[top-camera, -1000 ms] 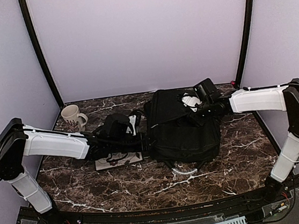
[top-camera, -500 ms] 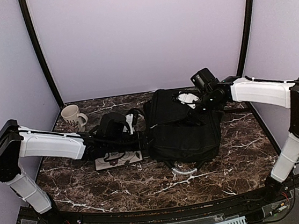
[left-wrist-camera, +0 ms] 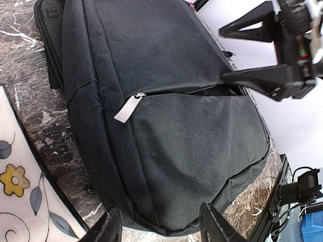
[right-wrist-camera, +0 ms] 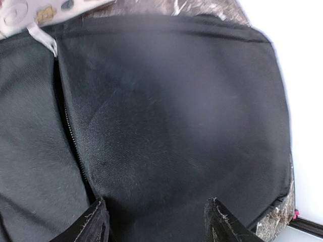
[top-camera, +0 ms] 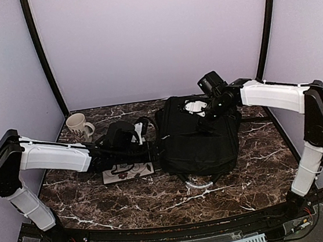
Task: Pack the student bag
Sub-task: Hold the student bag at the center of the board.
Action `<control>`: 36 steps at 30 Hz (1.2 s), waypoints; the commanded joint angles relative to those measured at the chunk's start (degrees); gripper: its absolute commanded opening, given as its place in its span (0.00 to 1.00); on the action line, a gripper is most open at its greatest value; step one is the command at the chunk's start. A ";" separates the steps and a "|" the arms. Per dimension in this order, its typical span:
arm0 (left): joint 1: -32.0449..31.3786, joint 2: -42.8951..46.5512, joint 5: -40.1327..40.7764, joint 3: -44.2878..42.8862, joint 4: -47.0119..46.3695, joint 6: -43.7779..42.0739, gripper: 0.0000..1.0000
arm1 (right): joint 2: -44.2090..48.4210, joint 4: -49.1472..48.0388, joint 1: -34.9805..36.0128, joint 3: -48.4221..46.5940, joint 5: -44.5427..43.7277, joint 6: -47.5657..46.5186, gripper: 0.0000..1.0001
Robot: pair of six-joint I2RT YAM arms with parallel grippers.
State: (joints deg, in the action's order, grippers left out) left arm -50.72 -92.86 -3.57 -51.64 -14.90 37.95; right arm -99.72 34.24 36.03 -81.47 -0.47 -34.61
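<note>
Right pincer (right-wrist-camera: 154, 222) is held spread apart, nothing gripped, right over the far end of the student bag (top-camera: 196, 143), laid flat on the table (top-camera: 158, 197). Left pincer (left-wrist-camera: 161, 227), also apart, is parked at its left edge.

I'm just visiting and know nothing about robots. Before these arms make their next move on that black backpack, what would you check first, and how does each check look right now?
1. The student bag lies flat on the table: ok.
2. The left gripper is open and holds nothing: ok. It sits at the bag's edge.
3. The right gripper is open above the bag's fabric: ok.
4. The zip with the white pull is undone for packing: ok. The seam looks open.
5. The mug is upright and apart from the bag: ok.
6. The flowered pad is free to pick up: not ok. It lies partly under the left arm.
</note>
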 commanded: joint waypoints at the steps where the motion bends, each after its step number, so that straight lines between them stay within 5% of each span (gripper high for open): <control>1: 0.62 2.72 0.05 0.86 0.19 -0.12 0.54 | -2.78 -1.03 1.09 -0.23 -4.49 -1.91 0.63; 6: 0.84 2.69 -0.22 0.68 0.22 -0.11 0.54 | -4.49 -8.43 1.50 1.30 -14.46 -0.82 0.60; 15: 0.97 3.35 0.39 1.34 0.83 -0.01 0.54 | -2.49 -12.39 1.43 1.19 -19.61 2.56 0.57; 22: 0.97 2.82 0.08 1.55 0.41 0.61 0.54 | 2.85 -4.82 1.48 2.53 -3.49 0.11 0.59; 36: 7.71 1.23 -7.04 4.29 -8.42 7.59 0.54 | -0.91 -0.15 1.50 -2.36 8.33 4.88 0.49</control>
State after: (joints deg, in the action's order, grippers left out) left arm -45.25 -92.01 -7.60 -48.21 -18.41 43.27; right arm -98.52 34.02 37.65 -81.34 3.14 -32.32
